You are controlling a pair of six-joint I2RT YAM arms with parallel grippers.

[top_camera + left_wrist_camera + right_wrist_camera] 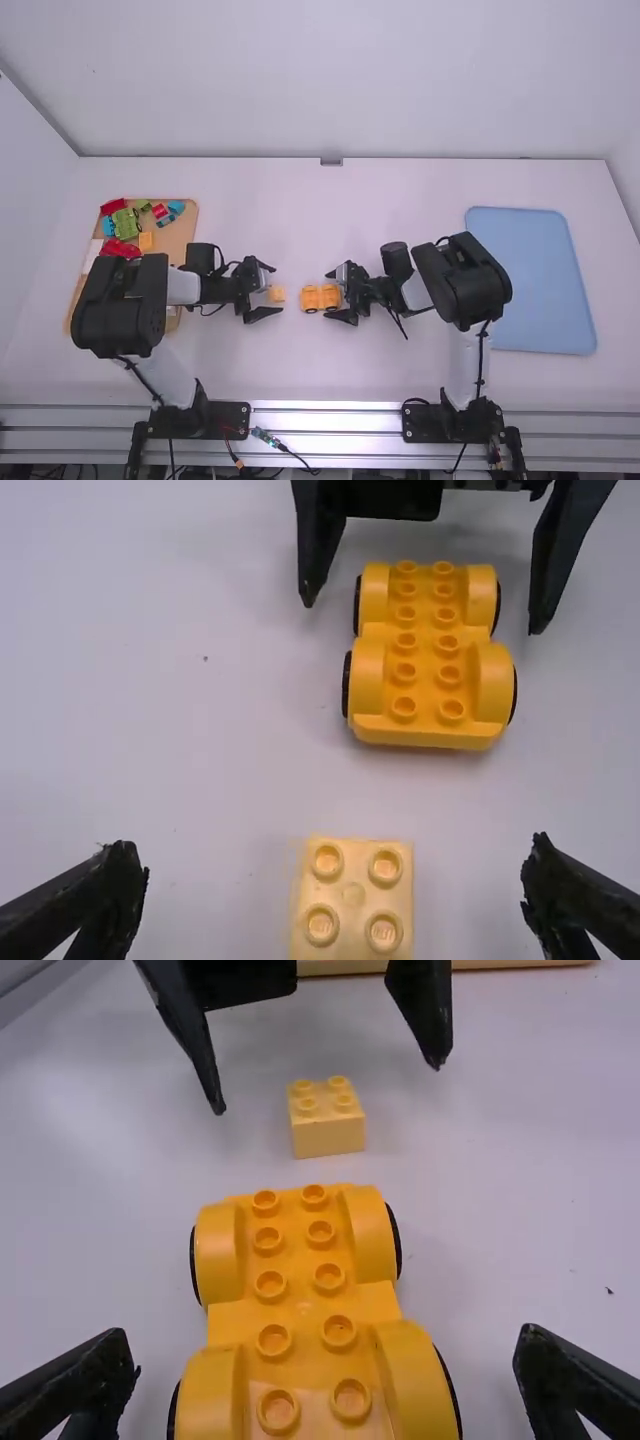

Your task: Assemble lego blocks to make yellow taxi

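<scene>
Left gripper (272, 289), right gripper (331, 294) spread; block (353, 905), wheeled base (425, 665) between; brown tray (178, 238) far left, blue tray (530, 270) far right.

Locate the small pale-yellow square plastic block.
In the high view, the block lies left of the middle on the white table, between the open fingers of the left pincer, left of the wheeled orange-yellow plastic base.

The yellow wheeled base (300, 1310) stands studs-up. At its nine o'clock in the high view, apart, sits a paler four-stud block (353, 905).
</scene>
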